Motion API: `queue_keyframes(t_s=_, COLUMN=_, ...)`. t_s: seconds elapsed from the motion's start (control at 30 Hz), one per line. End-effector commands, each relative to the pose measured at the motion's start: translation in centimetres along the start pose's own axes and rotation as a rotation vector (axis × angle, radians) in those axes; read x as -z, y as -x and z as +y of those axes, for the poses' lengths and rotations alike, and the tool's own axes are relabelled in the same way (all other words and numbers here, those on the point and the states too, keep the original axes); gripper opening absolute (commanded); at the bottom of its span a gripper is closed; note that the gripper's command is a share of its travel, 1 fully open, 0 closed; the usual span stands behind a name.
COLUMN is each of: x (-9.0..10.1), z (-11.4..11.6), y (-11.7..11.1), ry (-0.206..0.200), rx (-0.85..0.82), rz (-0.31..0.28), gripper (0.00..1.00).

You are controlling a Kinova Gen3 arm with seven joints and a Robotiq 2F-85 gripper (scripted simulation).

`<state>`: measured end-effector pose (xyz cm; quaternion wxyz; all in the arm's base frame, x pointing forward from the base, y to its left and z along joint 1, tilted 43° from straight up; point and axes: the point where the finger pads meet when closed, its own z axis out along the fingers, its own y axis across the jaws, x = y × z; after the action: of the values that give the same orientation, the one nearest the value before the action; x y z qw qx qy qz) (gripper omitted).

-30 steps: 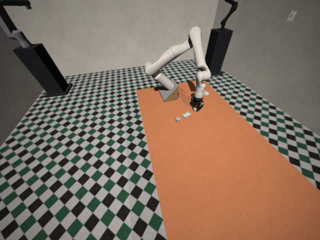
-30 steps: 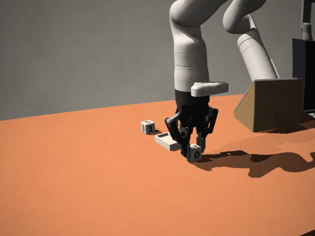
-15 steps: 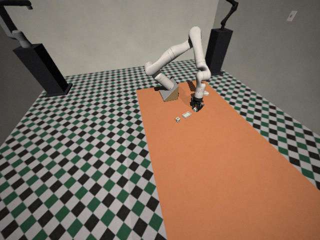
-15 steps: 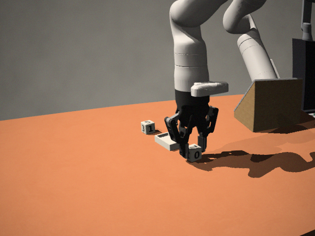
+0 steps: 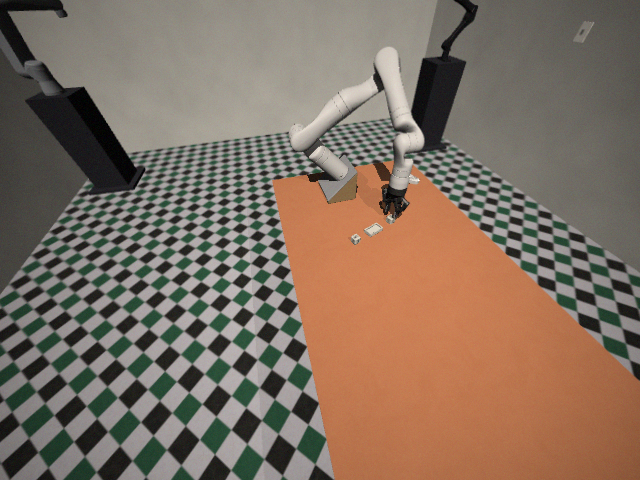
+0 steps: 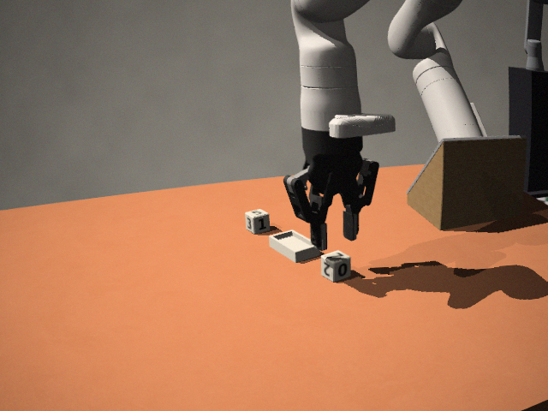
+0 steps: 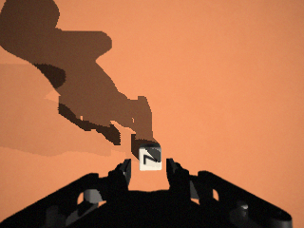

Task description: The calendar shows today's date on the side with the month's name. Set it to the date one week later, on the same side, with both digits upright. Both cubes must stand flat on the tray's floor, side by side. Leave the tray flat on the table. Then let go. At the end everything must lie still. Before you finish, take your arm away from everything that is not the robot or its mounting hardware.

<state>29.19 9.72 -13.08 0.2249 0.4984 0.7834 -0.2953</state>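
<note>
Two white number cubes and a shallow white tray were set out in a loose row on an orange table top. The tray (image 5: 373, 229) (image 6: 295, 247) lay flat between the cubes, with neither cube inside it. At one end stood a cube with a 1 and a 3 on its visible sides (image 5: 355, 239) (image 6: 257, 222); just beyond the other end of the tray stood a cube marked 0 and 2, with a 7 on top (image 5: 390, 219) (image 6: 336, 266) (image 7: 150, 159). Above and close to this second cube, the black gripper (image 5: 394, 209) (image 6: 335, 237) (image 7: 148, 166) was pointed downward, its fingers parted about halfway with nothing pinched between them. The month's name could not be seen, so the needed date could not be read. If the fingers were lowered off-centre, the cube could be nudged, tipped or shoved into the tray's near end, since the two were set so close. If a cube were turned by guesswork, a wrong or sideways digit might be shown. A cube released over the tray's raised rim could be left leaning, and the tray could be dragged by a fingertip brushed against its wall.

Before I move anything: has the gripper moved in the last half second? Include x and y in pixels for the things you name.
Yes, up: in the exterior view the gripper (image 5: 393, 213) (image 6: 335, 243) (image 7: 148, 166) has risen off the 0 cube (image 5: 389, 220) (image 6: 335, 267) (image 7: 143, 164), which stays put on the table (image 5: 439, 310) (image 6: 221, 331) (image 7: 228, 95).
</note>
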Motion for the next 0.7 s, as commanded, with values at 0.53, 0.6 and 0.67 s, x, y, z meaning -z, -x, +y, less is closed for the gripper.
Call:
queue_keyframes(t_s=0.53, x=5.6, z=0.2, y=-0.4, ry=0.010, rx=0.006, rz=0.009, gripper=0.46)
queue_keyframes(t_s=0.6, x=5.6, z=0.2, y=-0.4, ry=0.010, rx=0.006, rz=0.009, gripper=1.00)
queue_keyframes(t_s=0.67, x=5.6, z=0.2, y=-0.4, ry=0.010, rx=0.006, rz=0.009, gripper=1.00)
